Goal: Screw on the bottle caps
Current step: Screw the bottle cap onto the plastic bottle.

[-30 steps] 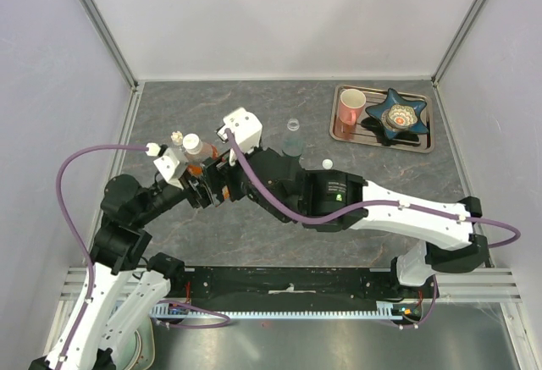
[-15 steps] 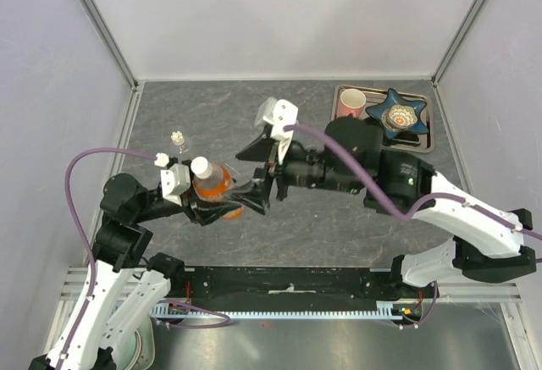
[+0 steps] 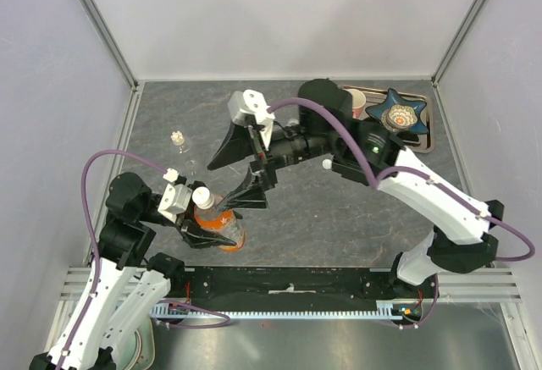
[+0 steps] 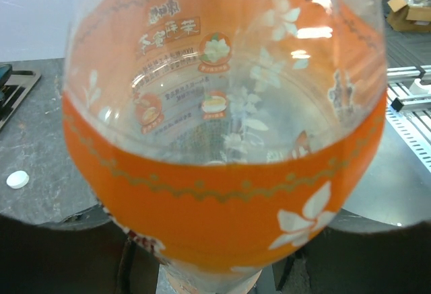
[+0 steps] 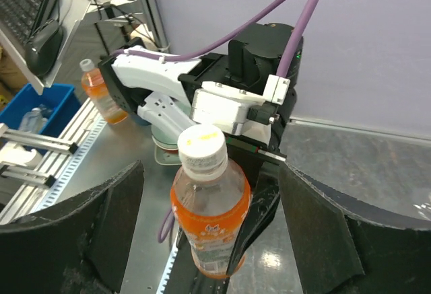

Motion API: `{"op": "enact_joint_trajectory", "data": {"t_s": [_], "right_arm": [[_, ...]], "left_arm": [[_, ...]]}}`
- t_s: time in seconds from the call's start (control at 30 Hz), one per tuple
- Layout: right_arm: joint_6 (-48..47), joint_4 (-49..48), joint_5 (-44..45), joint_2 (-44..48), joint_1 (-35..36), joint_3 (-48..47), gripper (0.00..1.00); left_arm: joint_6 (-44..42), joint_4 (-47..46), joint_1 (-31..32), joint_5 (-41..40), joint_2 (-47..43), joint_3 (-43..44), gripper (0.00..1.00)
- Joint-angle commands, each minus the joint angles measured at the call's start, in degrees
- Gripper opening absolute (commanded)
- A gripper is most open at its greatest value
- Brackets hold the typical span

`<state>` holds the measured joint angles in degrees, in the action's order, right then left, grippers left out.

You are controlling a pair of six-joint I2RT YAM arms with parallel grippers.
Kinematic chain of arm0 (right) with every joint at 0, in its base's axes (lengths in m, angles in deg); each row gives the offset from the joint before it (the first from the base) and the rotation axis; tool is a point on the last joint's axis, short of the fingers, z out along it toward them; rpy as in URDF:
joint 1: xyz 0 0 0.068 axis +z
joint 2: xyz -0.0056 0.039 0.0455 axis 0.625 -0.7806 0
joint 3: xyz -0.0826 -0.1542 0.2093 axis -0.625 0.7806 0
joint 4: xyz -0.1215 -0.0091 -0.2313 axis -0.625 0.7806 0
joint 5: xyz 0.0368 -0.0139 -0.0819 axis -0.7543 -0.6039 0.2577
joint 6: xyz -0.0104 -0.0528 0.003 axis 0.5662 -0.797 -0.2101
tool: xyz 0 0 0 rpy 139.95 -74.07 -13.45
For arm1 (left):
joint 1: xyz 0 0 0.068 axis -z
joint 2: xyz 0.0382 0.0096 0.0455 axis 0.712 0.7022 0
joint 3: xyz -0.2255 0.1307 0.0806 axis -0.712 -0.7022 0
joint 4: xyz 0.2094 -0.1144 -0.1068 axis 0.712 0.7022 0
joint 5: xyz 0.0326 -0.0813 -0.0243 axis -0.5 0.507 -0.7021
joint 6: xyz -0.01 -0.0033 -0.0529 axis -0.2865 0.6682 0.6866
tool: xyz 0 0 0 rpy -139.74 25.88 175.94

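Observation:
The orange bottle point(image 3: 218, 224) is held tilted above the table's front left, with a white cap point(image 3: 201, 195) on its neck. My left gripper point(image 3: 210, 233) is shut on the bottle's body, which fills the left wrist view as an orange-labelled bottle point(image 4: 222, 193) in the left gripper point(image 4: 215, 253). My right gripper point(image 3: 235, 171) hangs open just behind the cap, touching nothing. In the right wrist view the cap point(image 5: 201, 144) and bottle point(image 5: 210, 227) show between the wide fingers of the right gripper point(image 5: 212, 179). A tiny clear bottle point(image 3: 178, 139) stands at the back left. A loose white cap point(image 3: 326, 164) lies mid-table.
A metal tray point(image 3: 423, 143) at the back right holds a pink mug point(image 3: 354, 99) and a blue star-shaped dish point(image 3: 398, 116). The right arm stretches across the table's middle. The loose cap point(image 4: 17, 179) also shows at the left of the left wrist view.
My right gripper opened a little wider and rose. My left arm pulled the orange bottle toward the table's front edge.

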<state>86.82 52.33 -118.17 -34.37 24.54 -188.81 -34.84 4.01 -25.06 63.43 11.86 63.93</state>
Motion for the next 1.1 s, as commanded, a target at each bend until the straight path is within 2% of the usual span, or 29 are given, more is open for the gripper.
{"op": "enact_joint_trajectory", "data": {"t_s": [0.0,0.4,0.8,0.93,1.07], "right_arm": [[1.81,-5.48,-10.59,-3.52,-0.56,-3.05,0.87],[8.15,-13.58,-17.27,-6.86,-0.91,-2.35,0.81],[11.31,-15.52,-19.04,-9.94,-1.35,-3.93,0.71],[12.37,-16.92,-20.09,-10.21,-1.35,-3.85,0.66],[13.16,-17.98,-20.88,-10.29,-1.35,-2.97,0.53]], "left_arm": [[1.90,-1.27,-0.12,3.55,0.17,-0.24,0.02],[1.46,-0.40,-0.12,2.67,-0.27,-0.68,0.02],[1.19,-0.22,-0.12,0.74,-0.53,-0.25,0.02],[1.19,-0.22,-0.12,0.47,-0.62,-0.25,0.02],[0.84,0.40,-0.12,0.04,-0.89,-0.07,0.02]]}}
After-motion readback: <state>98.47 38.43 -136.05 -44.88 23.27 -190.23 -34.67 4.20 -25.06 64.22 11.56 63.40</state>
